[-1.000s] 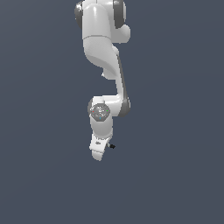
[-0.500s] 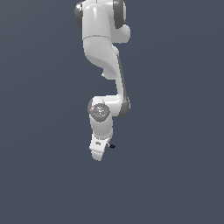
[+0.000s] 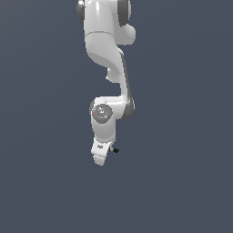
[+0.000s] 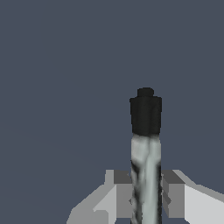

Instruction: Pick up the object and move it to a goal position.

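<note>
In the wrist view the object (image 4: 145,166) is a thin stick with a light grey shaft and a black cap (image 4: 145,114). My gripper (image 4: 146,194) is shut on its shaft, with a grey pad pressed against each side and the capped end sticking out beyond the fingers. In the exterior view the white arm hangs down from the top, and the gripper (image 3: 101,157) is at its lowest point. Only the object's small black tip (image 3: 116,150) shows there, poking out toward the exterior view's right of the hand.
A plain dark grey-blue surface fills both views. Nothing else is visible around the arm.
</note>
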Available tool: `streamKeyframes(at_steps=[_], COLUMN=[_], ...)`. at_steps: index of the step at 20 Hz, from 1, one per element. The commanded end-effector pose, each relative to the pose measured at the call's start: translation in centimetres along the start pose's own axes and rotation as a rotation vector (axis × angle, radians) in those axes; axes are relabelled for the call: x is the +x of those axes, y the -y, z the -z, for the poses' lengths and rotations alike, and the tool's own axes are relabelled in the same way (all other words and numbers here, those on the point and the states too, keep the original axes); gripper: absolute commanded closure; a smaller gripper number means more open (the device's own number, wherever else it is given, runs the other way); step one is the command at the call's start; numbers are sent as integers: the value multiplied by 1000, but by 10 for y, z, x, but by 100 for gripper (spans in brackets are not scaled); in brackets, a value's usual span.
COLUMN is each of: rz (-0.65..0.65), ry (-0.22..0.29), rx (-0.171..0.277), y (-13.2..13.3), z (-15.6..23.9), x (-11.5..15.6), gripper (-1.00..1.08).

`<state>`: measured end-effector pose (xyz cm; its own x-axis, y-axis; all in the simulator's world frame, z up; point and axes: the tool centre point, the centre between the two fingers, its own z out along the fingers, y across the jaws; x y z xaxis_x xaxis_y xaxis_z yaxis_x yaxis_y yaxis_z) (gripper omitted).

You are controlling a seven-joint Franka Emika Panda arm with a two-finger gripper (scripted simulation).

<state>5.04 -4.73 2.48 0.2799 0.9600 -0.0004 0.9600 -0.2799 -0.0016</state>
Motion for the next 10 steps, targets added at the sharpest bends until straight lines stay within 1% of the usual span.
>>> streamKeyframes(at_steps=[1, 5, 10], rz=[0, 0, 0], ry=[0, 1, 1], rx=[-1, -1, -1], y=[0, 2, 4], z=[12, 39, 88], x=[-5, -16, -37], gripper=[108, 108, 108])
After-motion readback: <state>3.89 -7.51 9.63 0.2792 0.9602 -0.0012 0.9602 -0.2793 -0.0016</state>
